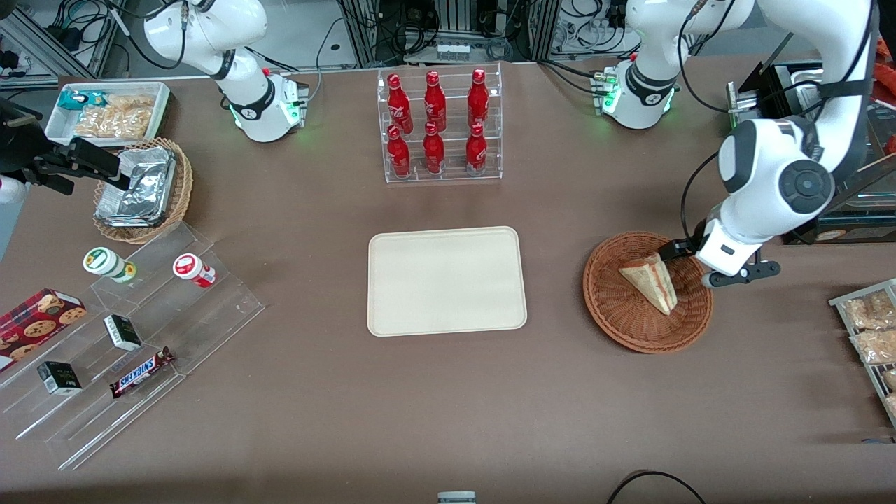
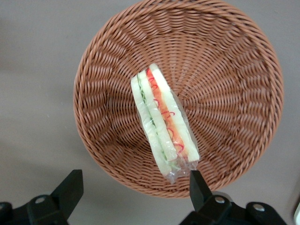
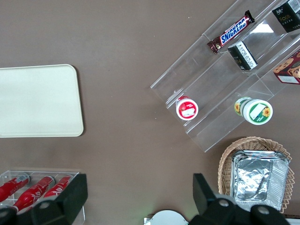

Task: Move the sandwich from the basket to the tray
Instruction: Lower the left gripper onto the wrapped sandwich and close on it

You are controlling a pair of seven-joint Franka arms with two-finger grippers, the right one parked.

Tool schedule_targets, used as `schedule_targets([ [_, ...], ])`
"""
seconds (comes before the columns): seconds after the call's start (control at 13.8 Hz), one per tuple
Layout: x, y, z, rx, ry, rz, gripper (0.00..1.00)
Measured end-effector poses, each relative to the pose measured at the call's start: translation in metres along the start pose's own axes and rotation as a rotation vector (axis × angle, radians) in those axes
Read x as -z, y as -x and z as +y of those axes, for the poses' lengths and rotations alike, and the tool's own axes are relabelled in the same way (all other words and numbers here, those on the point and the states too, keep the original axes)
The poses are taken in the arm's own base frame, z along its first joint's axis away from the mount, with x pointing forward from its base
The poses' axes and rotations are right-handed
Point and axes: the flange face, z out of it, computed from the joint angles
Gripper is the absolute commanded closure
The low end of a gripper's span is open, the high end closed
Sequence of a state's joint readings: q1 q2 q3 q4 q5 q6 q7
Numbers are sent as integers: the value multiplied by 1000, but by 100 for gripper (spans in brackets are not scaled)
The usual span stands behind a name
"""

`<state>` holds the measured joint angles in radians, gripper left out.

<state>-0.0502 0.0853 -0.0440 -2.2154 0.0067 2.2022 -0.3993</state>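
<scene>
Evidently the gripper (image 2: 133,187) hangs above the basket (image 1: 616,318) with fingers spread wide, so they can drop on either flat face of the sandwich (image 1: 652,280). That wedge lies in the basket, filling edge up toward the wrist camera; the tray (image 1: 446,280) sits well apart toward the parked arm, bare to receive it.

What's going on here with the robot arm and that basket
The working arm's gripper hangs over the reddish-brown wicker basket with its fingers open, holding nothing. The sandwich, wrapped in clear film, lies in the basket on its side, filling edge showing to the wrist camera. The cream tray sits bare at the middle of the table, beside the basket toward the parked arm's end. The sandwich has not been picked up yet.
</scene>
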Motion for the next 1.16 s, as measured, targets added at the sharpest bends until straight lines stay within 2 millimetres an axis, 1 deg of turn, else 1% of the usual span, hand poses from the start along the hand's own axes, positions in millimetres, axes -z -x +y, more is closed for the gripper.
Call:
schedule_targets([
  [0.07,-3,4,7,74,0,4,0],
  [0.22,-4,9,19,221,6,18,0],
  [0.36,-4,8,21,382,23,38,0],
  [0.51,-9,7,21,486,39,54,0],
  [0.8,-34,6,20,584,43,50,0],
  [1.16,-67,1,23,595,38,38,0],
])
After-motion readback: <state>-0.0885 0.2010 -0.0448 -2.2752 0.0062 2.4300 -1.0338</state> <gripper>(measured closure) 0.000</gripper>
